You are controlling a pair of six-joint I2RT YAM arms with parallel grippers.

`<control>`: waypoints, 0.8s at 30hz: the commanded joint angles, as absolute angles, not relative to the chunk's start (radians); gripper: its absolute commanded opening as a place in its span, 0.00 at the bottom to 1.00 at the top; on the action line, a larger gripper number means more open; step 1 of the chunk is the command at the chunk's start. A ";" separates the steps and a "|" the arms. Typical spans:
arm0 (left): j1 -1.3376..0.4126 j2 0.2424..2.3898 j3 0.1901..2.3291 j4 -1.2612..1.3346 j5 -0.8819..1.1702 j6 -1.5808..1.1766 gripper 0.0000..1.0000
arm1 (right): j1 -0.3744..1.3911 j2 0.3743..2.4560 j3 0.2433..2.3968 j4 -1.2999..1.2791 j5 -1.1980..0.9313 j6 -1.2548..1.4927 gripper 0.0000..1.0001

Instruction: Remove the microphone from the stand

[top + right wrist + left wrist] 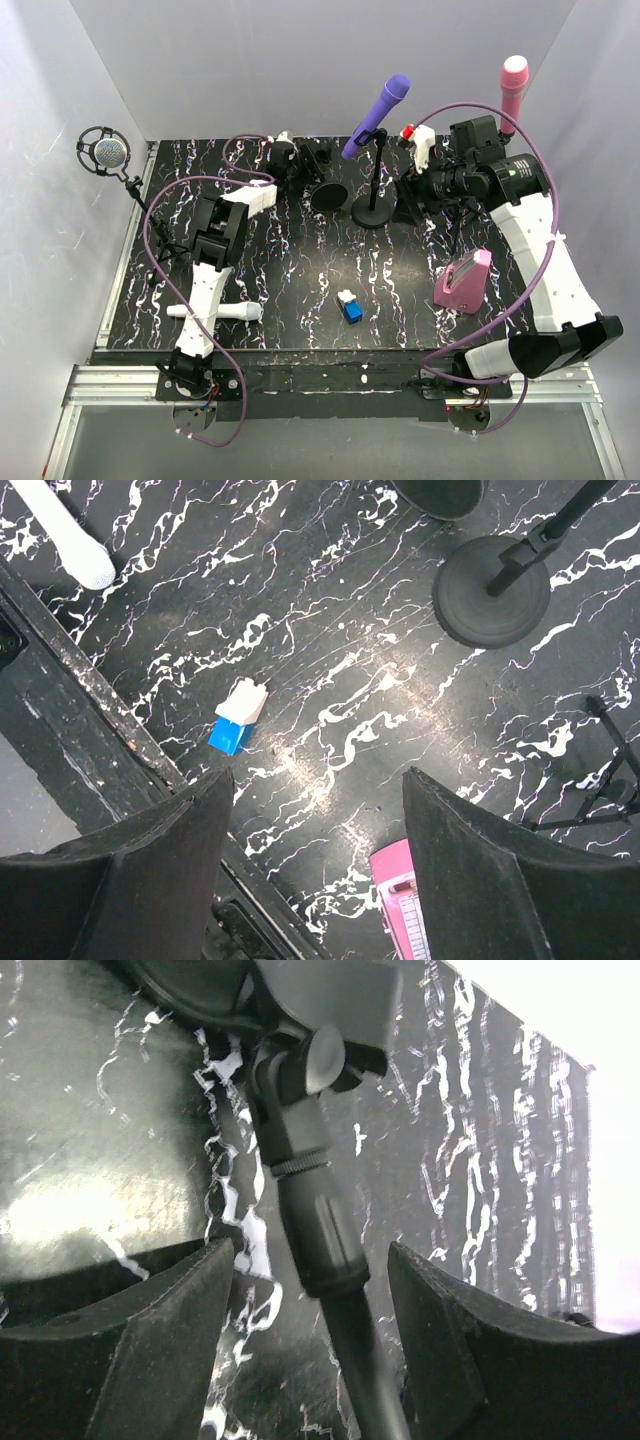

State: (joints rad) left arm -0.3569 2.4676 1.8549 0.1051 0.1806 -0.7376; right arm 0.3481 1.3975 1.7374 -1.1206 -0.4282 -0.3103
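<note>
Past the left pincer (310, 1252), stand (303, 1175) top is cropped.

Purple microphone (376, 117), pink microphone (513, 86), black white-veined table (300, 290), blue-and-white block (350, 308), pink box (463, 282)

Left gripper (310, 1270) — jaws spread apart; right gripper (318, 810) likewise, pointing downward.

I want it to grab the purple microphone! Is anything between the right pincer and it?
Yes, the black stand's post is. Seen from above, the open right pincer hangs just right of the purple microphone, with the stand's post between them, though it points down at the table.
</note>
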 commanded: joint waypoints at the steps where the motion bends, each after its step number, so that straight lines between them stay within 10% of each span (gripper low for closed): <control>1: -0.353 2.531 1.904 0.084 0.195 -0.844 0.59 | 0.345 1.358 1.744 -1.155 -0.431 -0.293 0.75; 10: -0.353 2.507 1.921 0.178 0.271 -0.861 0.00 | 0.347 1.342 1.720 -1.167 -0.423 -0.299 0.74; 24: -0.313 2.158 1.668 0.462 0.307 -0.338 0.00 | 0.347 1.394 1.756 -1.121 -0.437 -0.330 0.73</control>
State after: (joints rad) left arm -0.3271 2.3329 1.6978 0.2871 0.3332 -0.5449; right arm 0.3481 1.3811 1.7172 -1.1454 -0.4213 -0.3183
